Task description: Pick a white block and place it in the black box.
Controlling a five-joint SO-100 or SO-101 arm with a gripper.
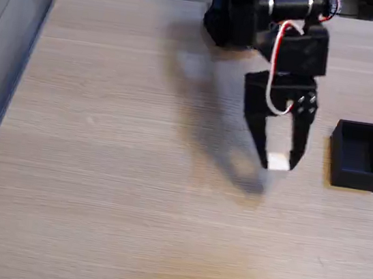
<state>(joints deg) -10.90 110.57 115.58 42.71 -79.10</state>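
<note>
One gripper (pixel 279 163), black, two fingers pointing down, closed on white block (pixel 278 162) held between fingertips. Block appears raised above table (pixel 113 171); gripper shadow falls on wood to lower left. Red and white cables loop over wrist. Arm body black, at top centre of fixed view. One black box (pixel 357 156), open top, on table right of gripper, near but apart. Table light wood grain.
</note>
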